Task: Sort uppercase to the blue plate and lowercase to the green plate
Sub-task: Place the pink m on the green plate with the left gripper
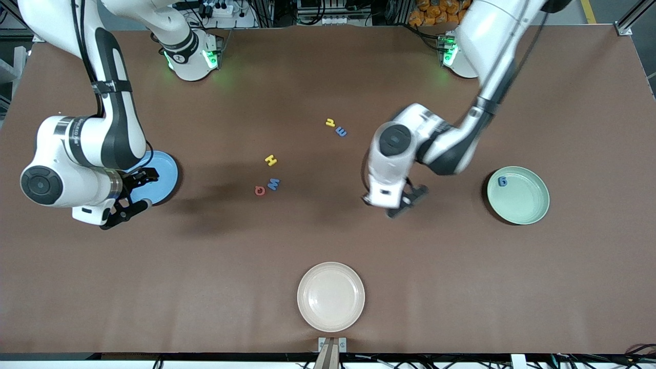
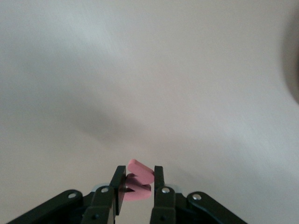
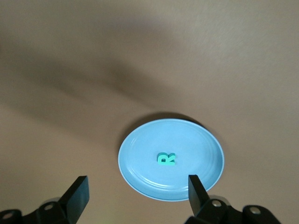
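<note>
Red w (image 2: 138,183) is pinched in the left pincer (image 1: 408,199), over bare surface (image 1: 461,282). g (image 1: 503,180) lies in the green plate (image 1: 528,212). R (image 3: 166,159) lies in the blue plate (image 3: 140,163); the right pincer (image 1: 134,193), spread, hangs over its rim.

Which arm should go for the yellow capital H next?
Right. Its hand is open and empty over the blue plate, while the left hand is shut on a red letter bound for the green plate.
</note>
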Controlling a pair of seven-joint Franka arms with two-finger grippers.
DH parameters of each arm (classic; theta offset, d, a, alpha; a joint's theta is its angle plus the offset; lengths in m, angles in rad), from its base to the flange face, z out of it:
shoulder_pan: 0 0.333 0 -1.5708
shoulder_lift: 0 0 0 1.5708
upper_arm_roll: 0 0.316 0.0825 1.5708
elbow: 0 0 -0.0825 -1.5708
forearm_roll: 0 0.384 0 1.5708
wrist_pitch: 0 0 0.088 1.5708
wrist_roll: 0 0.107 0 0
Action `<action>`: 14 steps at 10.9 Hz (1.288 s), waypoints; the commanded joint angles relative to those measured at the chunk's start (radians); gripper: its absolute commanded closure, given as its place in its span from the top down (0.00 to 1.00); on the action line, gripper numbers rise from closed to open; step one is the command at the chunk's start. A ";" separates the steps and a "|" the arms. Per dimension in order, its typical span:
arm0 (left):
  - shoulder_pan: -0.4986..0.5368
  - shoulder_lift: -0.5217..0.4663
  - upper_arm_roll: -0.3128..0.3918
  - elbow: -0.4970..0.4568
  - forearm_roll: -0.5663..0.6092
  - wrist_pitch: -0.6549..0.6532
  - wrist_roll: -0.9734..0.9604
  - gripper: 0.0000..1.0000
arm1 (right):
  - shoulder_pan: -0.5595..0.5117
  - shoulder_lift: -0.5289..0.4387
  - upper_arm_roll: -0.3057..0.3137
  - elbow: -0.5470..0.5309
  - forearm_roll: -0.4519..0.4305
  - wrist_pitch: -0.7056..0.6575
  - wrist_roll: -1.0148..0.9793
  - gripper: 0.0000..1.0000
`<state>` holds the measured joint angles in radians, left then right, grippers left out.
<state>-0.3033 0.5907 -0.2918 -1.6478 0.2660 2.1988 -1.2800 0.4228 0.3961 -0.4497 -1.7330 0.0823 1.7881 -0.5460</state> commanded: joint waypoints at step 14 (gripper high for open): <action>0.559 -0.014 -0.015 -0.101 0.007 -0.166 1.128 0.00 | -0.012 -0.103 0.255 0.240 -0.044 -0.214 0.506 0.98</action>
<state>0.2345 0.5923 -0.2940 -1.7198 0.2660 2.0571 -0.1684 0.4211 0.3089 -0.2249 -1.4890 0.0498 1.5796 -0.0951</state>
